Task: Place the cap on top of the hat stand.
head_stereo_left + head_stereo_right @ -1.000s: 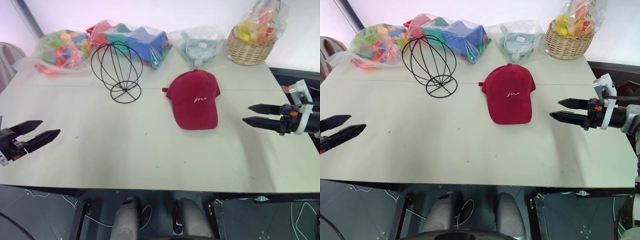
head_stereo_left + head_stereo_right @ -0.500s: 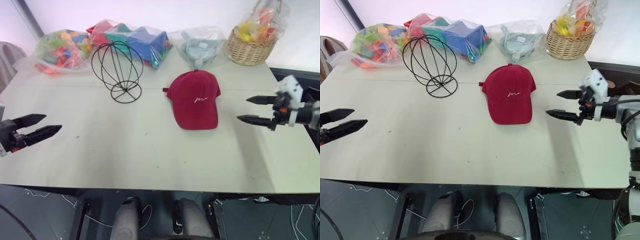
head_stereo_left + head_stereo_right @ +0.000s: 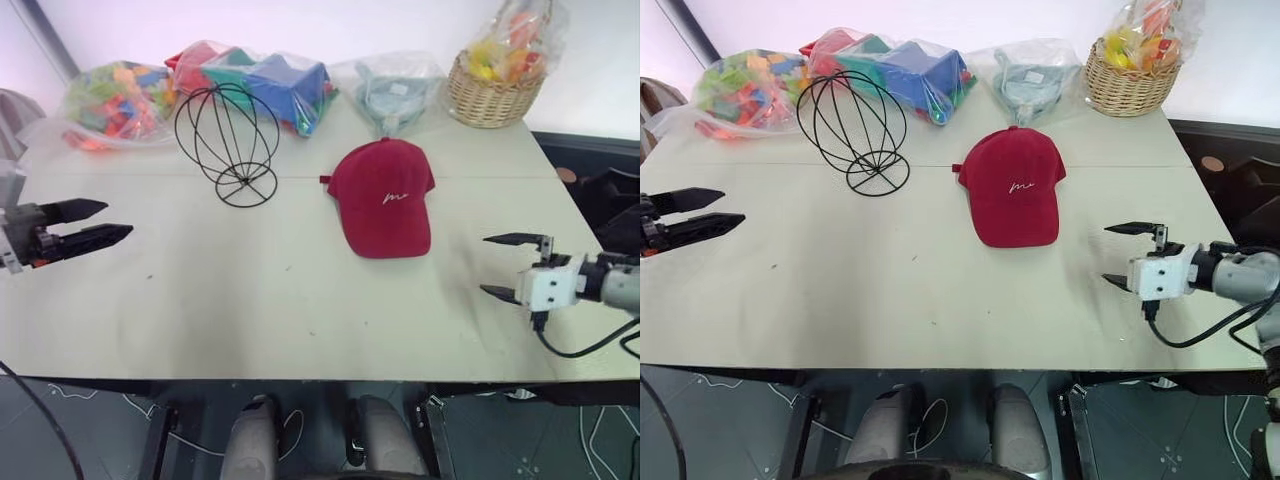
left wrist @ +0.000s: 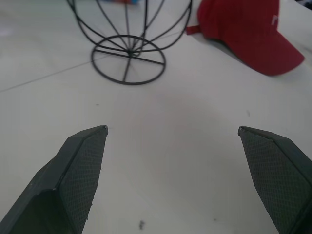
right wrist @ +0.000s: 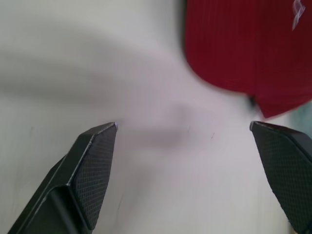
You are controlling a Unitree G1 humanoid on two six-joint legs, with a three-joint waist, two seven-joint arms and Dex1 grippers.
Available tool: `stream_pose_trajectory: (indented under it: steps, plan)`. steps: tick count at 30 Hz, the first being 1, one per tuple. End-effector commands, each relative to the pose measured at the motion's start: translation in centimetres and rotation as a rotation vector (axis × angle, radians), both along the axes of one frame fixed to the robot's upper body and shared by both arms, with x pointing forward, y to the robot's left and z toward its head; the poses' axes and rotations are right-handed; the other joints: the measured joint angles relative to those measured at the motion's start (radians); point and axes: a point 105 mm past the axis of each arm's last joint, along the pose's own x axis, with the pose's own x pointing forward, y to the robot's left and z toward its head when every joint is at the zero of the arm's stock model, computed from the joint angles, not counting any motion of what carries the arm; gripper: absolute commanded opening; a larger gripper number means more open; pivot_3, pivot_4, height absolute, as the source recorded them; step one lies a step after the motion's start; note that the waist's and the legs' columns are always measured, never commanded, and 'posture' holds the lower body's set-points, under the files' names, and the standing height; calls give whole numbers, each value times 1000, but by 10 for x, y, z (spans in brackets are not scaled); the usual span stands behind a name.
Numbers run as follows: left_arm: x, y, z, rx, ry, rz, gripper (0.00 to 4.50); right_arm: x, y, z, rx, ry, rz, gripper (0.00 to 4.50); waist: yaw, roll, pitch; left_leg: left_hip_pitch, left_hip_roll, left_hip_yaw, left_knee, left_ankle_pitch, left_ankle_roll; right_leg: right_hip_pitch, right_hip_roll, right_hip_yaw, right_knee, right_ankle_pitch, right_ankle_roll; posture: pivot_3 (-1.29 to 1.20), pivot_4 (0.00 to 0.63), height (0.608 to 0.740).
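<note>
right gripper [image 3: 502, 266] now lower; cap [image 3: 384, 194] flat, brim toward robot

A pale table [image 3: 280, 300] fills the centre of the frame beneath a bright white wall [image 3: 400, 25] along the top edge. A dark strip [image 3: 40, 35] slants down the wall at upper left. Below the table's front edge lies a dark floor [image 3: 90, 440] crossed by thin cables [image 3: 140, 405], with black table legs [image 3: 155, 445] at lower left and lower right.
</note>
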Motion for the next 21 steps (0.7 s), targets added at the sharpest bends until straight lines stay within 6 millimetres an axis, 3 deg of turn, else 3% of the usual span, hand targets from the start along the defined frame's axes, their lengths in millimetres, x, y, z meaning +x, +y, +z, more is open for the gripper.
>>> stream_pose_trajectory:
  steps: [1,6,16,21]
  plan:
    - [-10,-16,7,8,14,-117,4488,6,15,14,44,-169,51,4500,-1,0,0,0,0,0,0,0,-1,0,0,0,0,0,0,0,150,740]
    - [-16,-23,7,14,37,-149,4488,15,38,8,51,-278,116,4500,1,0,0,0,0,0,0,1,-2,0,0,0,0,0,0,0,150,740]
    - [-25,-24,6,7,39,-115,4488,24,71,-18,35,-297,231,4500,-4,0,0,1,0,-1,0,1,-2,1,0,1,0,0,0,0,150,740]
    - [-28,-24,3,-2,34,-89,4488,46,83,-25,23,-345,196,4500,-29,-2,-1,6,0,-1,-1,1,-2,4,0,1,1,0,0,0,150,740]
